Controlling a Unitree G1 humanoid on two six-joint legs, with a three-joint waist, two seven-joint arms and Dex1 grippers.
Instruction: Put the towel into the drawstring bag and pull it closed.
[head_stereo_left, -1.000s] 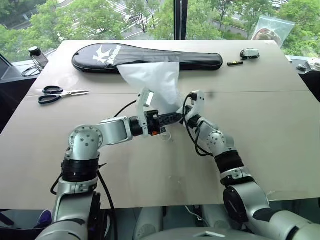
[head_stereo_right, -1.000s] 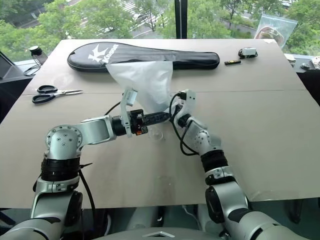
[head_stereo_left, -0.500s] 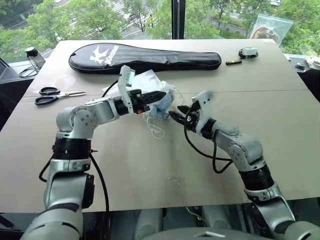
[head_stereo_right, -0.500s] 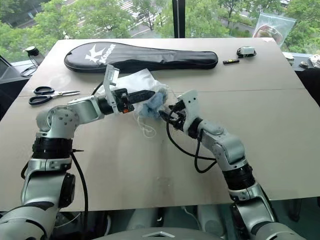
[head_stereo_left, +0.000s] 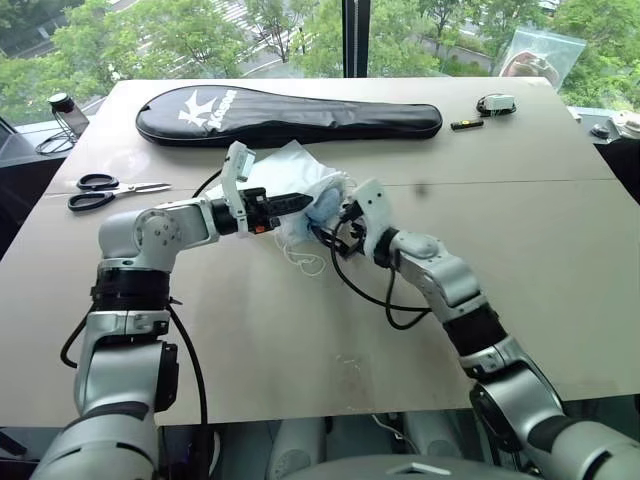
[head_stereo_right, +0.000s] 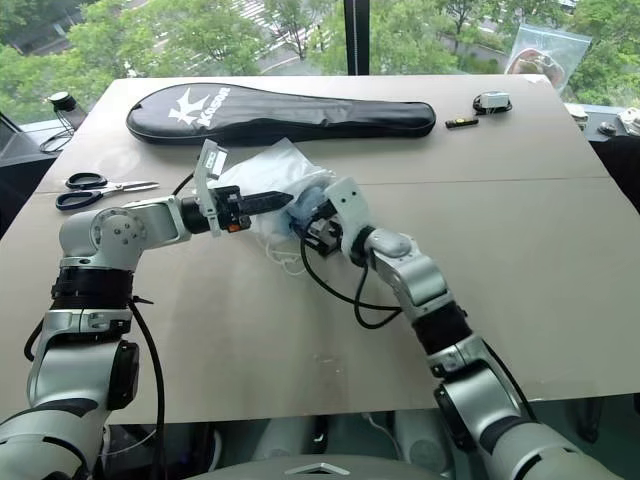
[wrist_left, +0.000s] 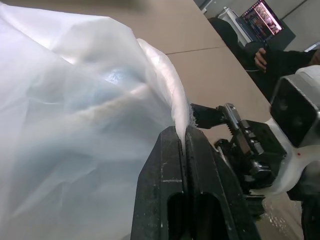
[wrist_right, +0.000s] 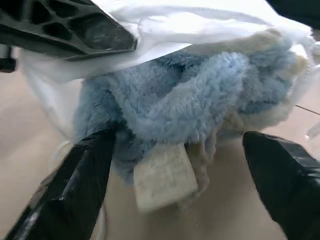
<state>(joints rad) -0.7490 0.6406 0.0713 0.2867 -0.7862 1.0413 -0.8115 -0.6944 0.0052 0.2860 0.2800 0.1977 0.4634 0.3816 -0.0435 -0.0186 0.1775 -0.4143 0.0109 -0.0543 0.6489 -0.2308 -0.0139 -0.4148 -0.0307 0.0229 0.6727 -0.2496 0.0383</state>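
right hand (wrist_right: 175, 150) moved in, spread around towel (wrist_right: 190, 110)

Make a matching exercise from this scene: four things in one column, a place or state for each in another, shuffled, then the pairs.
Things:
1. towel
2. left gripper
3. scissors
4. racket cover

Places or states:
A. flat by the table's left edge
B. pinched shut on the drawstring bag
C. along the table's far side
D. sticking out of the bag's mouth

Pairs: 1-D, 2-B, 3-A, 4-C

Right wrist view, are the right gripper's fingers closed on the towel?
No, the fingers stand wide apart on either side of the towel, which pokes from the drawstring bag.
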